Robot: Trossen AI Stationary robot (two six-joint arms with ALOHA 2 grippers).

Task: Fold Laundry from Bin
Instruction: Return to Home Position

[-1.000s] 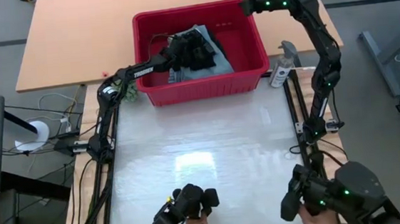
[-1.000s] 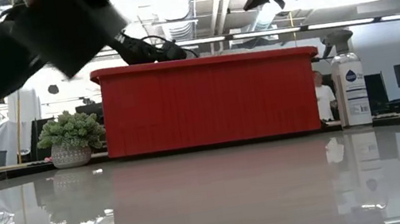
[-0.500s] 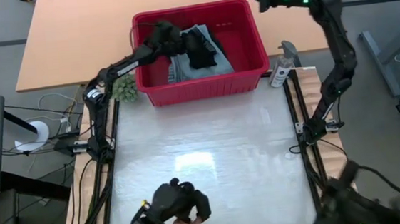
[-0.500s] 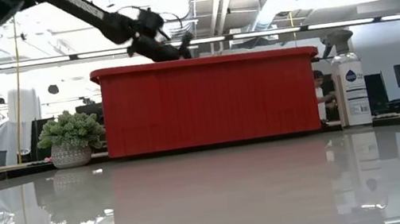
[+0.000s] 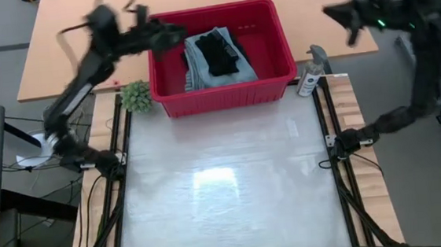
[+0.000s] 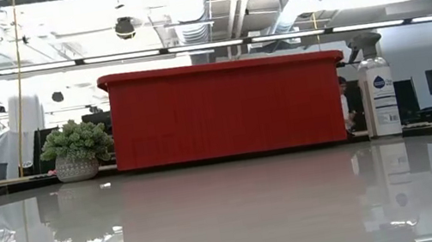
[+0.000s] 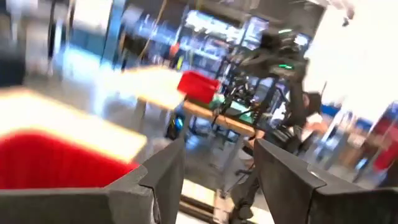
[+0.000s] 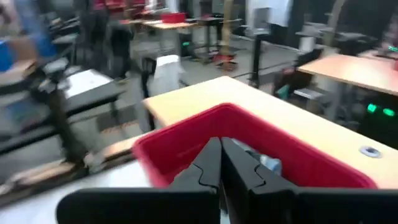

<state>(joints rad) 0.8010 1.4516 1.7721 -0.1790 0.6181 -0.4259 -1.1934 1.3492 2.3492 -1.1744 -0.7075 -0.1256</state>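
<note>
Red and slotted, the bin [image 5: 226,98] sits at the upper middle of the high view, on the far edge of the pale table [image 5: 225,186]. Its long axis runs left to right across the frame. Inside it lies the laundry [image 5: 217,54], a black garment on top of folded light blue denim. The stack lies near the bin's centre, its longer side running top to bottom of the frame with a slight tilt.

Blurred, the left gripper [image 5: 173,36] hangs over the bin's upper left corner, with the stack off to its right and not touching it. The left wrist view shows its fingers [image 7: 155,183] part open with nothing between them.

At the upper right of the frame, the right gripper [image 5: 336,15] hangs outside the bin's right wall, well apart from the laundry. In its wrist view the jaws are pressed together and empty.

A small green plant [image 5: 135,96] stands just beside the bin's lower left corner, and a spray bottle [image 5: 309,77] just beside its lower right.
</note>
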